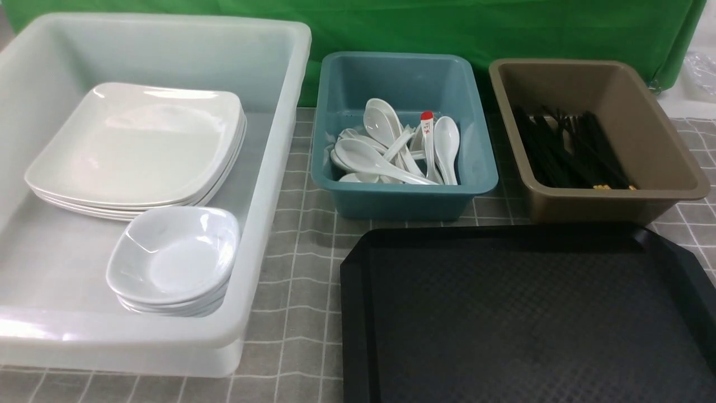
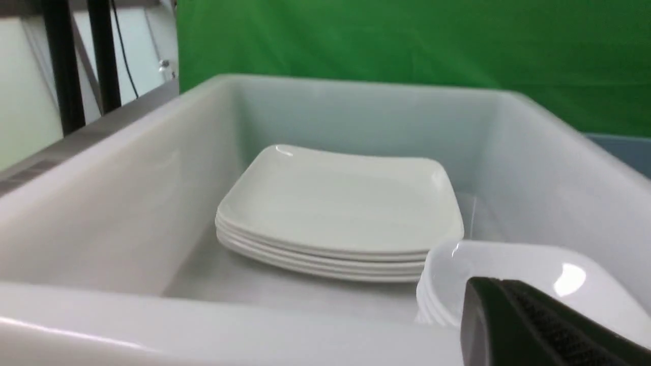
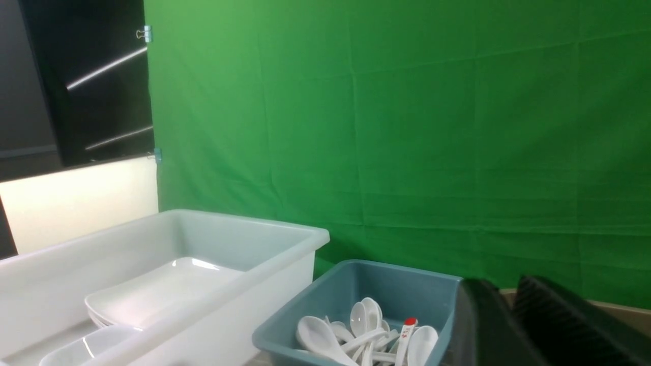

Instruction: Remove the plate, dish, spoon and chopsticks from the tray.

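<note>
Front view shows the black tray [image 1: 526, 319] bare, with neither gripper in sight; the stacked plates [image 1: 137, 148] and small dishes [image 1: 173, 257] sit in the white tub [image 1: 268, 224], the white spoons [image 1: 386, 151] in the teal tub [image 1: 403, 196], the black chopsticks [image 1: 570, 151] in the brown tub [image 1: 604, 201]. The left gripper [image 2: 539, 325] hangs just this side of the white tub's near wall, beside the dish stack and short of the plates; only one dark finger shows, apparently pressed shut and holding nothing. The right gripper [image 3: 508, 325] hovers high and well back from the teal tub and its spoons, its two fingers slightly parted around nothing.
</note>
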{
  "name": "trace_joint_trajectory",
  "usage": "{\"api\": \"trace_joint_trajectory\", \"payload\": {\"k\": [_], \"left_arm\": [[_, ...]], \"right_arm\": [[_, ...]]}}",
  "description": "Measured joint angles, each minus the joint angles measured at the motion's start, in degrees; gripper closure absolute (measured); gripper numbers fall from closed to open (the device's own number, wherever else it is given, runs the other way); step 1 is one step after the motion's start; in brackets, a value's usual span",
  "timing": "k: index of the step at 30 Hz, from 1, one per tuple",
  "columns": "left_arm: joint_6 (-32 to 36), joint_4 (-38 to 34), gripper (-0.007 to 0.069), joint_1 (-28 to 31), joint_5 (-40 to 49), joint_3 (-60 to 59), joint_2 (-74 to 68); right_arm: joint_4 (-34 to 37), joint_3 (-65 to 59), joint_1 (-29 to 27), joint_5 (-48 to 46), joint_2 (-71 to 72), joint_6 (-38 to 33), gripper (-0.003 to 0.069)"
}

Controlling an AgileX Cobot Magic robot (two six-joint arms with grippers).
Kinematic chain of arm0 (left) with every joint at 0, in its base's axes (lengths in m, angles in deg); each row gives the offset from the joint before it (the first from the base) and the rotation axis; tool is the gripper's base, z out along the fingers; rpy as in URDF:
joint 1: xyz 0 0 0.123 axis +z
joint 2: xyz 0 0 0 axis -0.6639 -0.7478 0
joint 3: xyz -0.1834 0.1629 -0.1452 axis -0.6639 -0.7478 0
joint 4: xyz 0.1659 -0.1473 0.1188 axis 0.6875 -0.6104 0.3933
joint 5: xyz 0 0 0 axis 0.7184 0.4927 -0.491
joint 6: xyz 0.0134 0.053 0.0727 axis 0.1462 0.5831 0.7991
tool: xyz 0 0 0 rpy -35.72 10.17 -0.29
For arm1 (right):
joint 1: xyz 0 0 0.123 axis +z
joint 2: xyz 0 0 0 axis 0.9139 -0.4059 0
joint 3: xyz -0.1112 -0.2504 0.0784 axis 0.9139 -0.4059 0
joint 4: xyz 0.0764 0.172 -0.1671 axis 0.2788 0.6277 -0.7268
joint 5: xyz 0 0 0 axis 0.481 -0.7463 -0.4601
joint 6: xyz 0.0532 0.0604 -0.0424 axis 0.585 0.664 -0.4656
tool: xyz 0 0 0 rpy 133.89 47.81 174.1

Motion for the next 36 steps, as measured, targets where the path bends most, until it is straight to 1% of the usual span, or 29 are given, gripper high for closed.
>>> {"api": "trace_joint_trajectory", "payload": {"k": [4,6,22,27,36], "left_arm": [[-0.17,1.68,0.0622,-1.27,5.57,-0.06,0.06],[-0.17,1.96,0.0622,-1.93,6.58,-0.08,0.06],[0.19,2.88,0.0622,-2.15,6.84,-0.08,0.06],[0.19,3.06,0.0622,-2.15,6.84,-0.08,0.06],[0.19,3.11,0.0621,-2.15,6.84,-0.08,0.06]], "right_arm": [[0.00,0.00,0.00,-0.06,0.00,0.00,0.0509],[0.00,0.00,0.00,-0.06,0.00,0.00,0.0505],[0.00,0.00,0.00,-0.11,0.00,0.00,0.0462],[0.00,0.00,0.00,-0.11,0.00,0.00,0.0459],[0.00,-0.54,0.00,0.32,0.00,-0.09,0.0426]]}}
